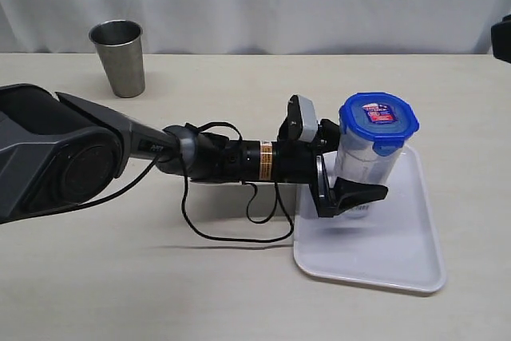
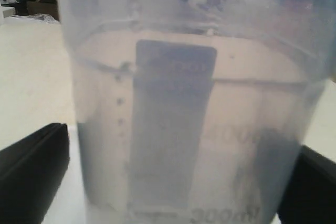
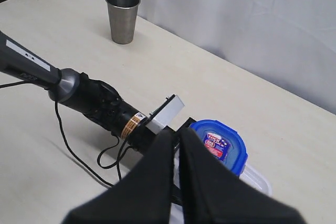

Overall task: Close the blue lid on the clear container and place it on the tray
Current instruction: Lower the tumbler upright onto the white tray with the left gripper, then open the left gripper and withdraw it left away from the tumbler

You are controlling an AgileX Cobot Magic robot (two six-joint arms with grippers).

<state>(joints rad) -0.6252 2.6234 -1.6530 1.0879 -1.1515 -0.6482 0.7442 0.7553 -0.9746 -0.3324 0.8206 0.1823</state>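
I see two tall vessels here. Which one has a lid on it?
The clear container, on the white tray, wearing the blue lid. The steel cup, far back on the table, is open on top.

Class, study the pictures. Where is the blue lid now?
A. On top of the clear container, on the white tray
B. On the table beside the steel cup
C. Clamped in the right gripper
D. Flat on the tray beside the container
A: the blue lid sits on top of the clear container, which stands upright on the tray, far from the steel cup.
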